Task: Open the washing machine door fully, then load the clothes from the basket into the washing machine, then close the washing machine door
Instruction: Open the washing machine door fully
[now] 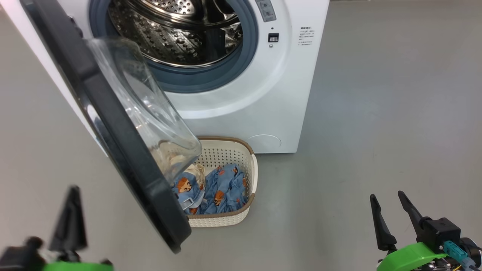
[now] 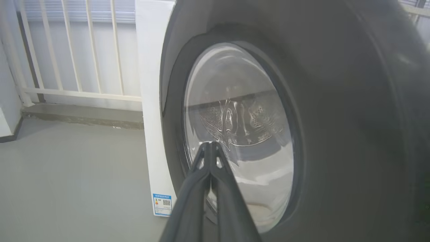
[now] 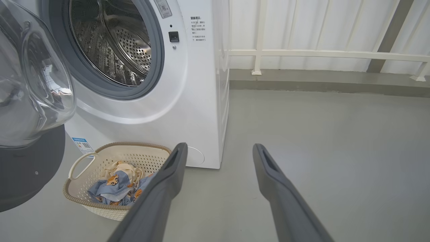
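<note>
The washing machine (image 1: 241, 113) stands with its drum exposed. The washing machine door (image 1: 109, 124) hangs open, seen edge-on, and its glass bowl reaches over the left part of the basket (image 1: 253, 177). The basket sits on the floor against the machine's front and holds the blue printed clothes (image 1: 224, 188). My left gripper (image 1: 73, 192) is shut on nothing, low and left of the door. In the left wrist view my left gripper (image 2: 210, 145) points at the door's outer face (image 2: 336, 101). My right gripper (image 1: 387, 195) is open, right of the basket. The right wrist view shows my right gripper (image 3: 218, 148), the basket (image 3: 100, 210) and the clothes (image 3: 112, 190).
Grey floor (image 1: 376, 113) stretches wide to the right of the machine. A white railing (image 3: 319, 53) on a low curb runs behind it, and the railing (image 2: 67, 90) continues on the machine's left side. The open door blocks the way to the basket from the left.
</note>
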### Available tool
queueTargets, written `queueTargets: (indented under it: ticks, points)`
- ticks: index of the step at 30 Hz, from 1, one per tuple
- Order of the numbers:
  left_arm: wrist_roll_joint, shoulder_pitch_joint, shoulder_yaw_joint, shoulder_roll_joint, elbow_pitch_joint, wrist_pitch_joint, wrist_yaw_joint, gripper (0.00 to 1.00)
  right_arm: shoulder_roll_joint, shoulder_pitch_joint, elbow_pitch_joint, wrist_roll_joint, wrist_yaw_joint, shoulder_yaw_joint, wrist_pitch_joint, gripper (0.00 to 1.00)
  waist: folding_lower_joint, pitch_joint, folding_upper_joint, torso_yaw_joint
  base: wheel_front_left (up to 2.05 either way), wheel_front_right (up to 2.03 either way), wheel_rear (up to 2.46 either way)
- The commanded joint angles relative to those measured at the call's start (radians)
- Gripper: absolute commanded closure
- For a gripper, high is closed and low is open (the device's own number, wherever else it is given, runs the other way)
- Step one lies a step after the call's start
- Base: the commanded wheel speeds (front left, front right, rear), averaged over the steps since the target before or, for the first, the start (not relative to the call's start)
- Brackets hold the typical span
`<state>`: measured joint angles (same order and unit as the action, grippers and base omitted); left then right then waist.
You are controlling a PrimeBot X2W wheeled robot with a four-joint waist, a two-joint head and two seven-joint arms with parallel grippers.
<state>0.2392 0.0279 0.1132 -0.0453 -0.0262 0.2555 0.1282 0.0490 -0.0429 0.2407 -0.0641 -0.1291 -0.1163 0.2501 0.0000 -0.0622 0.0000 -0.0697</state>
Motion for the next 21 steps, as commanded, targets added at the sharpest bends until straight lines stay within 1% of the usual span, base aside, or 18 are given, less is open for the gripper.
queueTargets:
  ticks: [1, 2, 6, 10, 14, 18, 21]
  points:
    - [-0.001, -0.062, 0.055, -0.01, -0.073, 0.006, 0.003, 1.0, 0.002, -0.026, -0.018, -0.006, -0.002, 0.017, 0.012, 0.0, 0.0, 0.002, 0.0, -0.006, 0.0, 0.0, 0.0]
    - [-0.001, -0.062, 0.055, -0.01, -0.073, 0.006, 0.003, 1.0, 0.002, -0.026, -0.018, -0.006, -0.002, 0.017, 0.012, 0.0, 0.0, 0.002, 0.0, -0.006, 0.0, 0.0, 0.0]
    - [-0.016, -0.108, 0.077, -0.017, -0.184, 0.006, 0.003, 1.0, 0.002, -0.023, -0.014, -0.005, -0.002, 0.011, 0.012, 0.0, 0.0, 0.011, 0.0, -0.011, 0.0, 0.0, 0.0]
    - [-0.021, -0.166, 0.042, -0.047, -0.294, 0.006, 0.003, 1.0, 0.002, -0.016, -0.011, -0.008, -0.002, 0.007, 0.012, 0.0, 0.0, 0.025, 0.0, -0.015, 0.0, 0.0, 0.0]
    - [-0.006, -0.245, -0.044, -0.084, -0.386, 0.006, 0.003, 1.0, 0.002, -0.004, -0.001, -0.02, -0.002, 0.011, 0.012, 0.0, 0.0, 0.045, 0.0, -0.019, 0.0, 0.0, 0.0]
    - [-0.004, -0.322, -0.178, -0.122, -0.453, 0.006, 0.003, 1.0, 0.003, -0.002, 0.014, -0.029, -0.002, 0.025, 0.012, 0.0, 0.0, 0.059, 0.0, -0.011, 0.0, 0.0, 0.0]
    - [-0.001, -0.35, -0.277, -0.128, -0.476, 0.006, 0.003, 1.0, 0.005, -0.004, 0.017, -0.03, -0.002, 0.032, 0.012, 0.0, 0.0, 0.066, 0.0, 0.0, 0.0, 0.0, 0.0]
